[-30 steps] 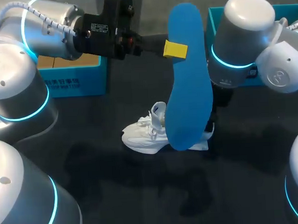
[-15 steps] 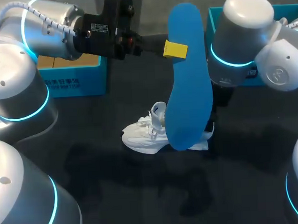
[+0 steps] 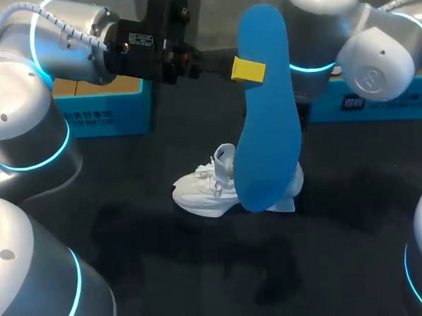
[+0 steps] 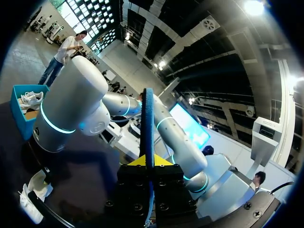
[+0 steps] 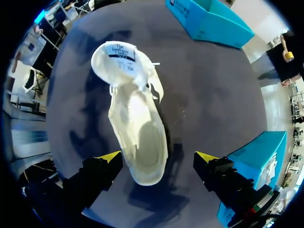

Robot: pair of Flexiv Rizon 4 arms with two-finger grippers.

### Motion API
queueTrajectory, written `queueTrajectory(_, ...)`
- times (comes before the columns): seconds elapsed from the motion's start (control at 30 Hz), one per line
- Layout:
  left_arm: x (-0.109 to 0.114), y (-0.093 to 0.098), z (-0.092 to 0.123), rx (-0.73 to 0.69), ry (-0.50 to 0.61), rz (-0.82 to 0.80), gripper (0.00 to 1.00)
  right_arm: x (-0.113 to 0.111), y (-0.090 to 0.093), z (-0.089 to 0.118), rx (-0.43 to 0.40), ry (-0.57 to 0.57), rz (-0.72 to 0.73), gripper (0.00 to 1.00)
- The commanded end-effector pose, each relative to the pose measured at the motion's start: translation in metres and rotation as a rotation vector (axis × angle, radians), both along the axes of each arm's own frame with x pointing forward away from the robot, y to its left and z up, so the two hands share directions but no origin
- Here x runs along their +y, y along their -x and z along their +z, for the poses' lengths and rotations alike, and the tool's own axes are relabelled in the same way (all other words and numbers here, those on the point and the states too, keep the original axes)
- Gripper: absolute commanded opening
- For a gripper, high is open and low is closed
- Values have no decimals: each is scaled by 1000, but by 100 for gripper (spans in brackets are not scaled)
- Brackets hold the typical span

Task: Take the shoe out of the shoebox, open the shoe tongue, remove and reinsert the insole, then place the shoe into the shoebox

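Left gripper (image 3: 249, 69) clamped tight on a long blue foam insole (image 3: 267, 120), held upright above the dark table (image 3: 203, 272). White lace-up sneaker (image 5: 135, 118) lying on that table, tongue folded out, outside the teal cardboard shoeboxes (image 3: 110, 115). Right gripper (image 5: 157, 156) spread wide over the heel, fingers clear of it.

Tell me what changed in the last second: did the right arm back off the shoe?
No. The right arm rose a little and shifted toward the table's far side, still over the shoe. The right gripper now hangs open above it. The shoe has not shifted. The left gripper stays shut on the blue insole, held upright as before.
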State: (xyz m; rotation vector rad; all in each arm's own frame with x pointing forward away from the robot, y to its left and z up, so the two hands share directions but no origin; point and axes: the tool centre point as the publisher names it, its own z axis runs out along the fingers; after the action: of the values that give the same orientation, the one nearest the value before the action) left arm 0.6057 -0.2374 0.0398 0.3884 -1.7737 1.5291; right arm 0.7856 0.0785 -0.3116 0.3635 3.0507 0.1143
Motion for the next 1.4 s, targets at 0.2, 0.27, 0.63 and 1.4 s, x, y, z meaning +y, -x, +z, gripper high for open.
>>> queueTrajectory(0.2, 0, 0, -1, 0, 0, 0, 0, 33, -20, -22, 19, 29, 46, 100)
queueTrajectory(0.27, 0, 0, -1, 0, 0, 0, 0, 38, -23, -26, 23, 28, 57, 100)
queueTrajectory(0.63, 0, 0, -1, 0, 0, 0, 0, 57, -28, -47, 50, 18, 101, 100)
queueTrajectory(1.4, 0, 0, -1, 0, 0, 0, 0, 48, -16, -65, 80, -5, 82, 0)
